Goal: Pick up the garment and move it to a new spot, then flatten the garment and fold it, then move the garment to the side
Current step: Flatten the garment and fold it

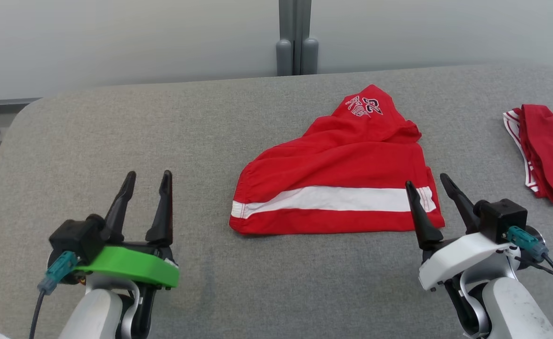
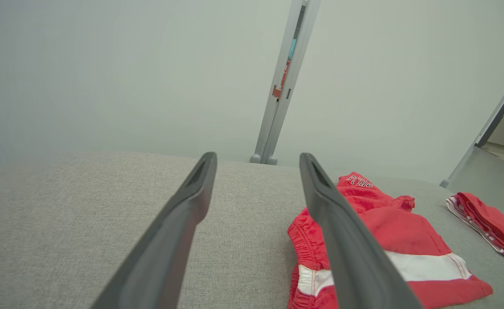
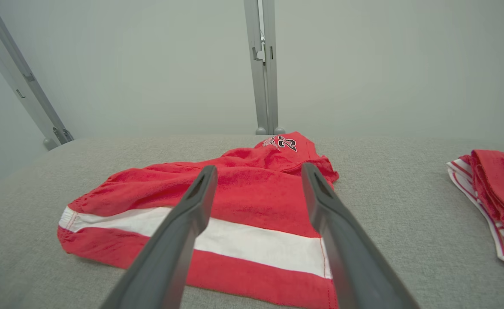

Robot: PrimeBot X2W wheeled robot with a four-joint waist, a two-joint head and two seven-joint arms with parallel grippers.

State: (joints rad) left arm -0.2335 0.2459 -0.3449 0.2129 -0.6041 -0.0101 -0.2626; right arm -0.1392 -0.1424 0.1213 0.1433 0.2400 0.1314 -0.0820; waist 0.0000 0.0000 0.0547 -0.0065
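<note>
The garment (image 1: 337,174) is a pair of red shorts with a white side stripe and a printed "23", lying folded over near the middle of the grey table. It also shows low right in the left wrist view as the garment (image 2: 389,227) and across the centre of the right wrist view as the garment (image 3: 243,193). My left gripper (image 1: 147,181) stands open over bare table, well left of the shorts, nothing between its fingers. My right gripper (image 1: 429,183) is open too, at the shorts' right hem, holding nothing.
A second red cloth with white trim (image 1: 547,153) lies folded at the table's right edge. The grey table (image 1: 116,132) has rounded far corners. Behind it stand a pale wall and a metal post (image 1: 296,37).
</note>
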